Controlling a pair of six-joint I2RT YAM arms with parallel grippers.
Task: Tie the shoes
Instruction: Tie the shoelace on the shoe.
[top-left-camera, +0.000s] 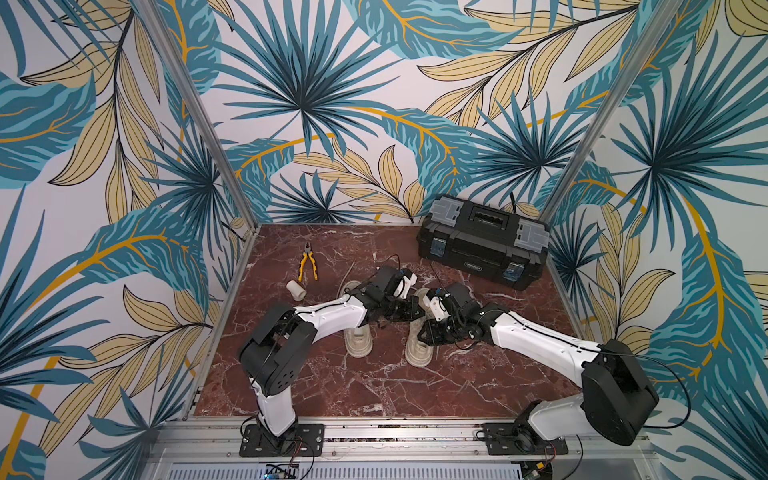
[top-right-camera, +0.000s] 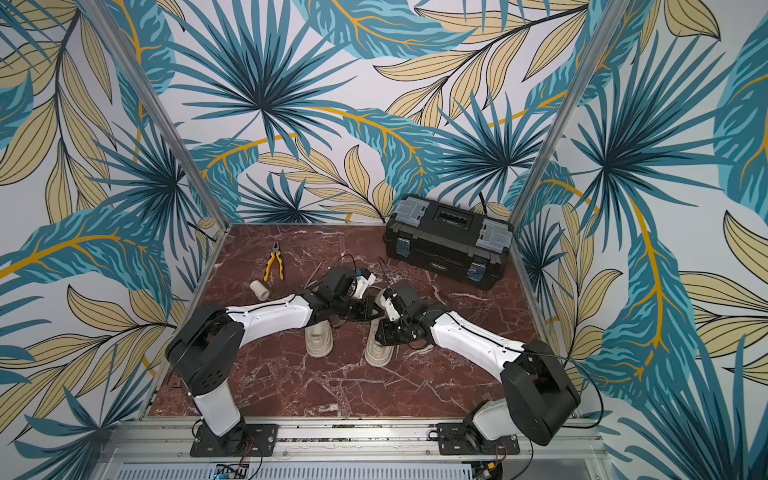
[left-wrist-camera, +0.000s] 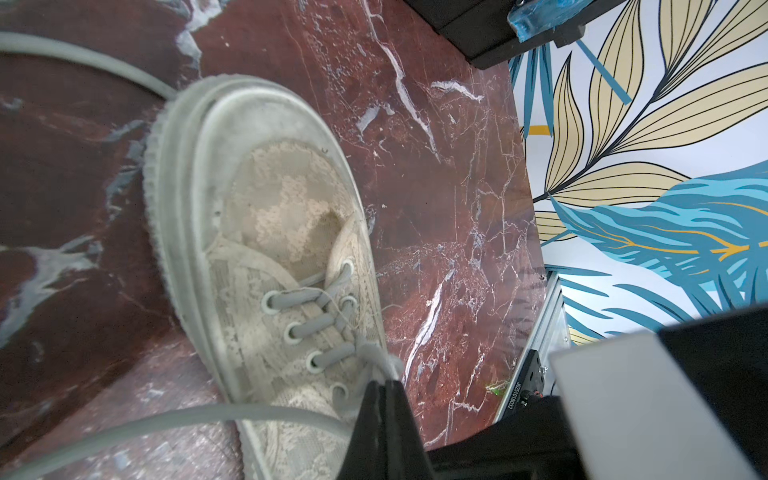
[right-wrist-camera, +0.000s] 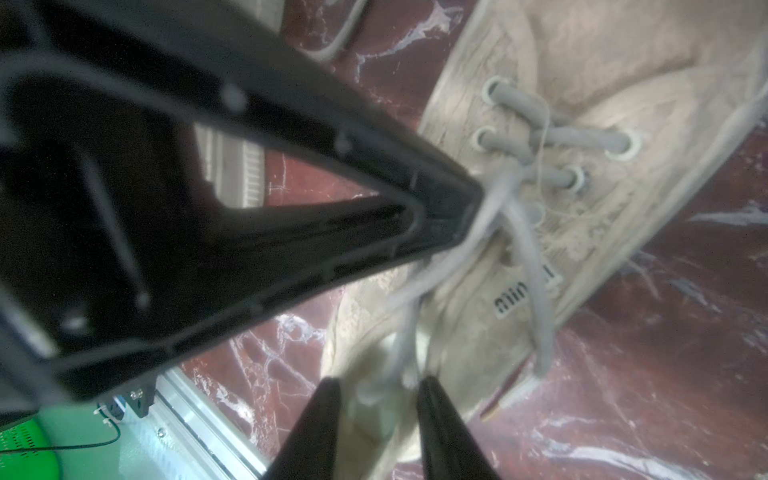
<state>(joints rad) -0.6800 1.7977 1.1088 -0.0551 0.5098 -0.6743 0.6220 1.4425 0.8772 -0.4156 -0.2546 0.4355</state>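
On the red marble table (top-left-camera: 374, 390), two shoes (top-right-camera: 319, 343) stood side by side at centre, the left shoe (top-left-camera: 358, 344) and the right shoe (top-left-camera: 419, 351) just apart. One closed toolbox (top-left-camera: 484, 245) sat at 1 o'clock, one pair of pliers (top-left-camera: 308, 262) lay at 11 o'clock, and one white roll (top-left-camera: 296, 289) lay at 10 o'clock, all well apart from the pair.

There were two arms. The left arm (top-left-camera: 328, 318) rose from its base at 7 o'clock, folded at the elbow and reached low toward 2 o'clock. It crossed over the left shoe. The right arm (top-left-camera: 540, 340) rose from 5 o'clock, folded likewise and reached toward 10 o'clock, its wrist over the right shoe. The two wrists nearly met.

In the left wrist view, the left gripper (left-wrist-camera: 384, 384) was pinched fully together on a lace (left-wrist-camera: 374, 361) just beside the right shoe's eyelets (left-wrist-camera: 291, 332). The right wrist view showed the same pinch, with laces (right-wrist-camera: 515, 232) running from that tip across the shoe's opening. The right gripper (right-wrist-camera: 380, 380) had its fingers (right-wrist-camera: 324, 424) apart, with blurred strands hanging in the gap. Whether either finger touched them could not be told.
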